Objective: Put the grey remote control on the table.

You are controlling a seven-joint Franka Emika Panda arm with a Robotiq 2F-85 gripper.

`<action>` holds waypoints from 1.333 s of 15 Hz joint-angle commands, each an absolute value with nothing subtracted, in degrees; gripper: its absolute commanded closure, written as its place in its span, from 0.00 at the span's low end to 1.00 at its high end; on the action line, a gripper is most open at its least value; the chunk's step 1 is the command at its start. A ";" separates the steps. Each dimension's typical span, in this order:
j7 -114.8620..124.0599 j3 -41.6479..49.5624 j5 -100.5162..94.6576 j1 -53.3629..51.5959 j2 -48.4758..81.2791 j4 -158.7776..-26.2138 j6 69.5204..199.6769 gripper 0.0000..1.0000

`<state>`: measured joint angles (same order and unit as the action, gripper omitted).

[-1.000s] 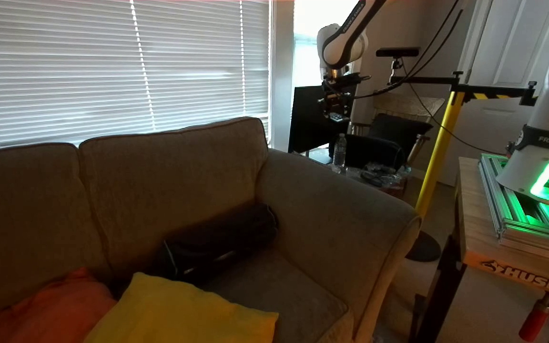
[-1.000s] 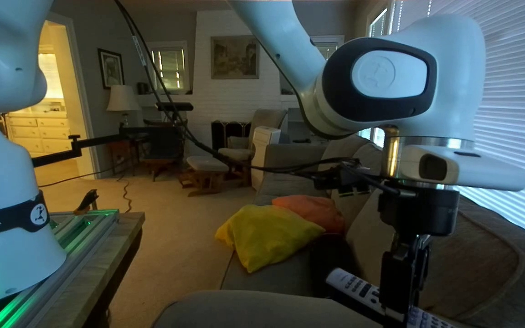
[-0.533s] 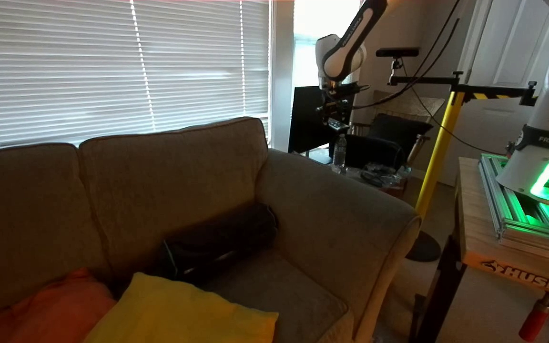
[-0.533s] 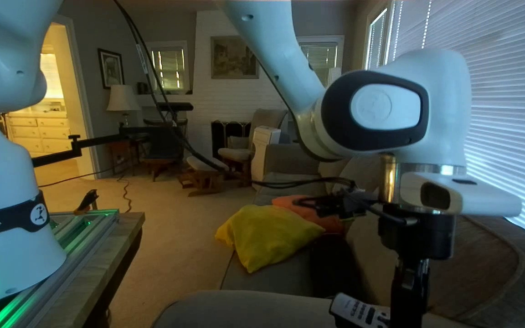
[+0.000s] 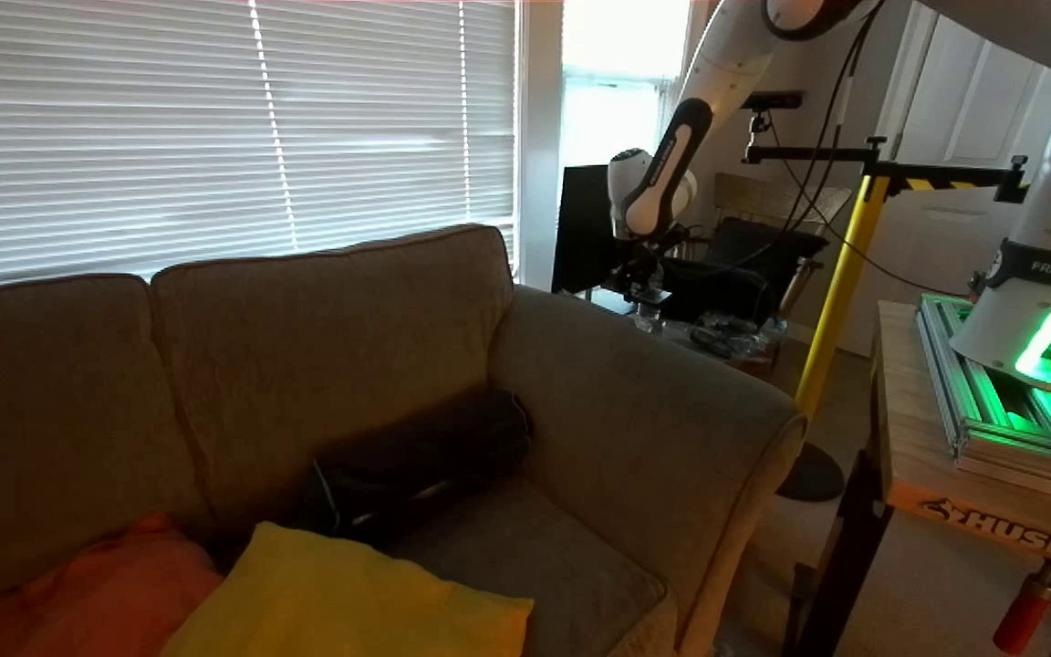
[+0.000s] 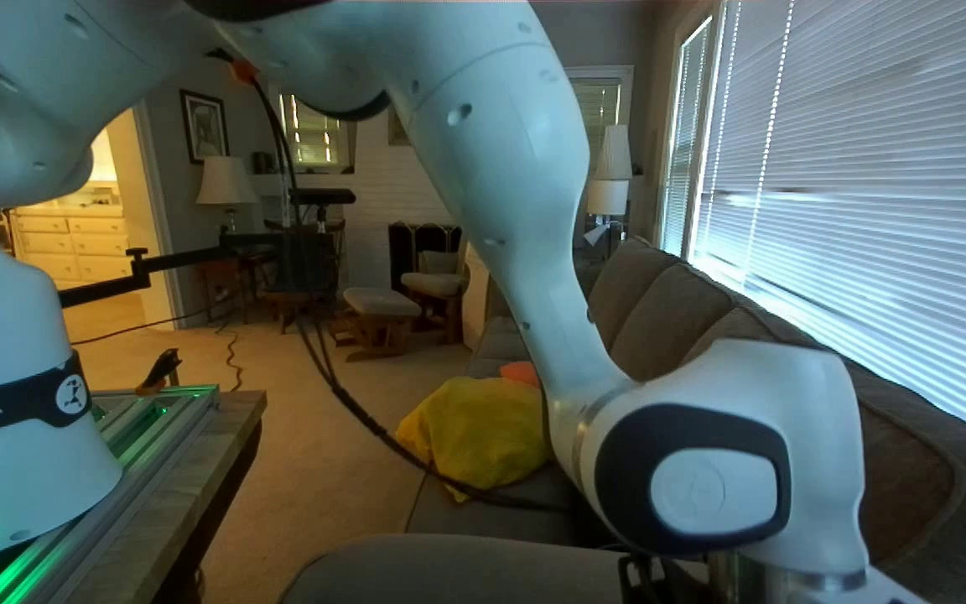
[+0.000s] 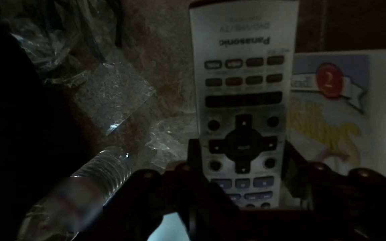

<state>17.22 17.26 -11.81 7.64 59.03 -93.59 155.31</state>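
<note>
White blinds [image 5: 124, 137] hang behind the big brown couch [image 5: 334, 338] (light peeks through), and tan carpet [image 6: 307, 470] lies in front of the couch.

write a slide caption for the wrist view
The end effector holds a Panasonic remote control by its sides, with a plastic bottle, clear wrapping and a book marked "2" in view.

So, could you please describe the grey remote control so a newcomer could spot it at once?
In an exterior view, find the brown sofa, then the robot arm hanging beyond its armrest. In the wrist view, the grey remote control is held between the jaws, near a clear bottle and a book. Only it carries dark buttons and, upside down, the name Panasonic.
</note>
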 commanded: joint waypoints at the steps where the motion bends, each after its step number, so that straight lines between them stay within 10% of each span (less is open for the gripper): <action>1: 4.72 15.43 -12.19 12.94 67.93 -85.92 160.18 0.67; 16: -7.03 8.51 -4.85 23.33 81.50 -74.25 164.79 0.67; 17: -5.92 9.09 -4.33 22.85 81.86 -73.66 164.88 0.17; 20: -2.85 11.28 -3.55 20.66 80.78 -74.07 162.94 0.03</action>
<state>-6.01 8.73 -5.38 23.26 80.06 -76.10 165.27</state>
